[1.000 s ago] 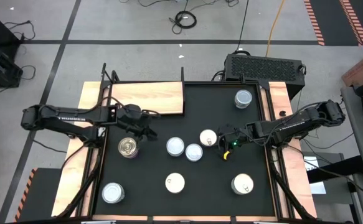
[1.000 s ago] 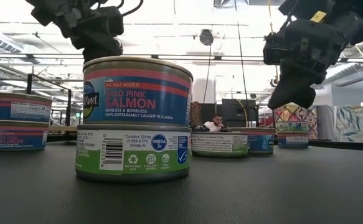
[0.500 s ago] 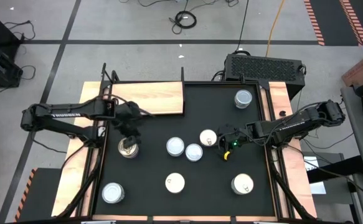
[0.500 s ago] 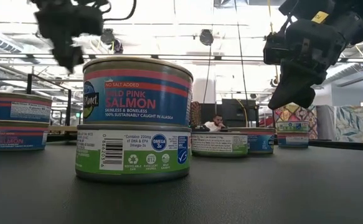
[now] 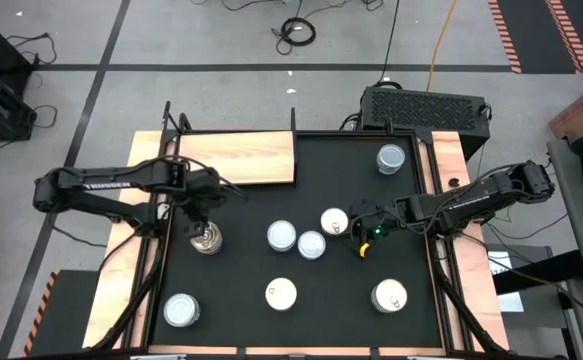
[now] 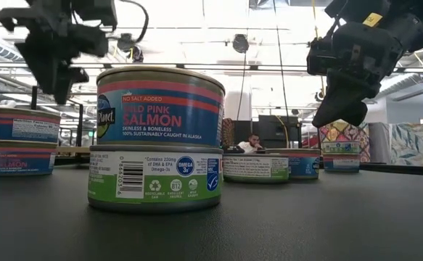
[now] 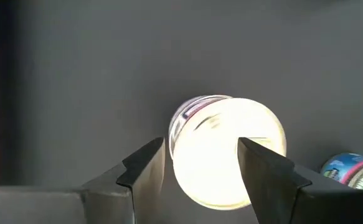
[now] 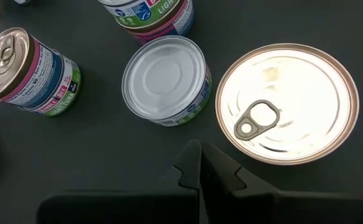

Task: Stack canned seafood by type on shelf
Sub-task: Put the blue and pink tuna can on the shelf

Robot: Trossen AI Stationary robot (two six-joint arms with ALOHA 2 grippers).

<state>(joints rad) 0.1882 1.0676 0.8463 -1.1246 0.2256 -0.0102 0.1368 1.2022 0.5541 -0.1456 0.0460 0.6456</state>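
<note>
I read on the upper tin (image 6: pixel 160 105) — "NO SALT ADDED", "PINK SALMON", "SKINLESS & BONELESS"; on the lower tin (image 6: pixel 155 177) — "OMEGA 3s".

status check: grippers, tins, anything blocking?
Left gripper open above gold-topped two-tin stack. Right gripper shut, idle beside pull-tab tin. Light wooden shelf bare. Nothing blocking.

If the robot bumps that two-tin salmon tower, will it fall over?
Probably not easily. The blue-labelled round metal salmon tin sits squarely on the wider-looking green-labelled tin, both short and flat. A hard sideways push might slide the top one off, since smooth metal rims look slippery.
</note>
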